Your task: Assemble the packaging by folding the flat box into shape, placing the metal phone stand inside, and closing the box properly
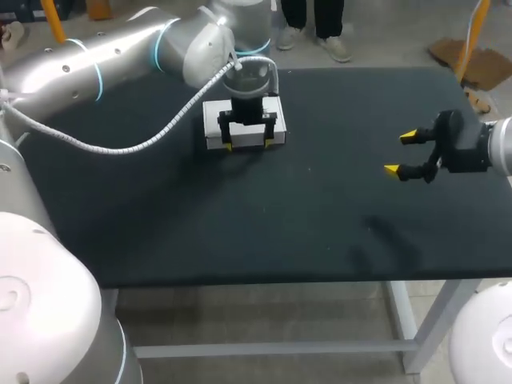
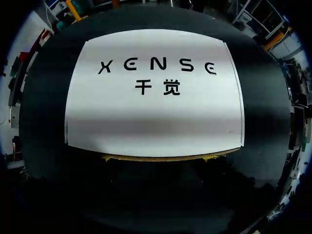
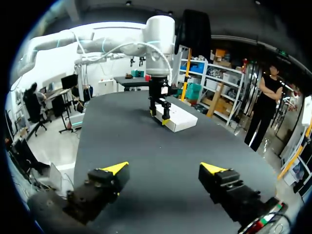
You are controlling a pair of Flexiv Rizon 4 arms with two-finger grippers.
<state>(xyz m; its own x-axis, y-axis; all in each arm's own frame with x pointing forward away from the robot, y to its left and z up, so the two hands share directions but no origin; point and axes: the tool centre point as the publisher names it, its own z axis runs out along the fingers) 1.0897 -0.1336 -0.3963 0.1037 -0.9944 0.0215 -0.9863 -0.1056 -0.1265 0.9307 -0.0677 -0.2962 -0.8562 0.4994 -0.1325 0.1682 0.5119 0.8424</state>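
Observation:
A closed white box (image 1: 240, 120) with black print on its lid lies at the back middle of the black table (image 1: 240, 224). My left gripper (image 1: 249, 146) points straight down over the box's near edge, open, its yellow tips spread along that edge. In the left wrist view the box lid (image 2: 156, 112) fills the space ahead, and only thin yellow tips show of the left gripper (image 2: 159, 157). My right gripper (image 1: 400, 153) hangs open over the table's right side, far from the box. From the right wrist view the box (image 3: 181, 121) lies well ahead of the right gripper (image 3: 163, 168). No phone stand is visible.
A white ribbed cable (image 1: 136, 144) hangs from my left arm above the table's left part. Bare black tabletop lies between the box and the right gripper and along the front edge.

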